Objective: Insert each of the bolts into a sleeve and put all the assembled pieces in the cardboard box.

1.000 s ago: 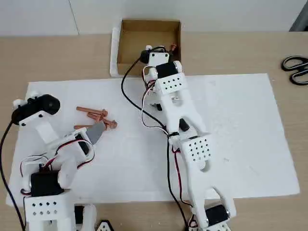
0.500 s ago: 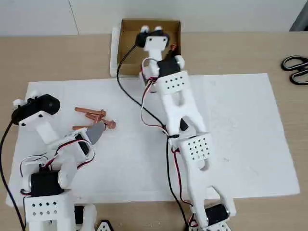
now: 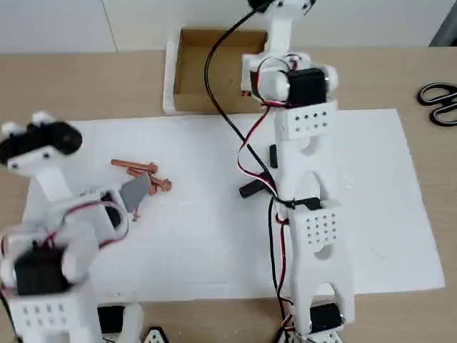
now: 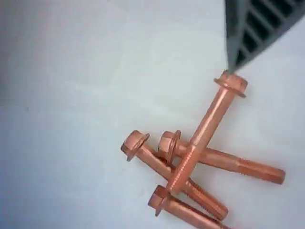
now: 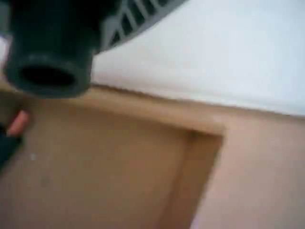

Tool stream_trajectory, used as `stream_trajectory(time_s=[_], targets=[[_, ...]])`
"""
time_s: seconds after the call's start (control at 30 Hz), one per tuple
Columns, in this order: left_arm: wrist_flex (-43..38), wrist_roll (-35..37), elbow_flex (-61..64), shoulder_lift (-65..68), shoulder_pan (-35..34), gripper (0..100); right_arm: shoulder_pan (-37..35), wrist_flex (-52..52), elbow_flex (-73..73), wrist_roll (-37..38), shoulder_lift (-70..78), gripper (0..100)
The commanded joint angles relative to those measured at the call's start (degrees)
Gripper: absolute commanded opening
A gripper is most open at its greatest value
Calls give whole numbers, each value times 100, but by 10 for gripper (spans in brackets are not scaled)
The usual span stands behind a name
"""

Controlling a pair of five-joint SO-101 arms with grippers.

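Bolts (image 4: pixel 190 162), four, lie crossed near the left edge of the white sheet (image 3: pixel 214 236), with the left gripper (image 3: pixel 136 196) just beside them. A black sleeve (image 5: pixel 47 62) is close at the right gripper (image 3: pixel 248 84), above the cardboard box (image 3: pixel 207 68) at the far edge of the desk (image 3: pixel 86 86). The right gripper is closed on the sleeve; for the left gripper I cannot tell if it is spread or closed.

sheet (image 3: pixel 200 236) between arms: open | cardboard box (image 3: pixel 203 71): right arm (image 3: pixel 303 118) overhangs one edge | bolts (image 4: pixel 208 130): crossed, touching

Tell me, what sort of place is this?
Likely a robotics lab or workshop bench: two small arms at a wooden table, copper bolts on a white sheet, scissors nearby.
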Motion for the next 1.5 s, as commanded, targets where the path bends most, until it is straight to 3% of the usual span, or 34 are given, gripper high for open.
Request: stream_trajectory(time_s=[0.0,0.2,0.5,0.7,0.83,1.0,1.47], targets=[[334,-53,-1086,1196,-26,324,57,66,-220,396,-664,4],[492,-62,-2167,2954,-35,324,374,101,-193,571,-752,4],[448,-141,-2299,4273,-35,324,1279,92,800,589,-769,5],[492,-1670,-2818,4695,-369,323,1367,84,765,598,-769,4],[492,-2259,-3152,4967,-721,323,1393,84,800,607,-769,4],[607,-2435,-3275,5530,-730,323,1341,84,800,1793,-760,4],[853,-2857,-4901,7068,-721,323,1393,75,1890,2391,-778,4]])
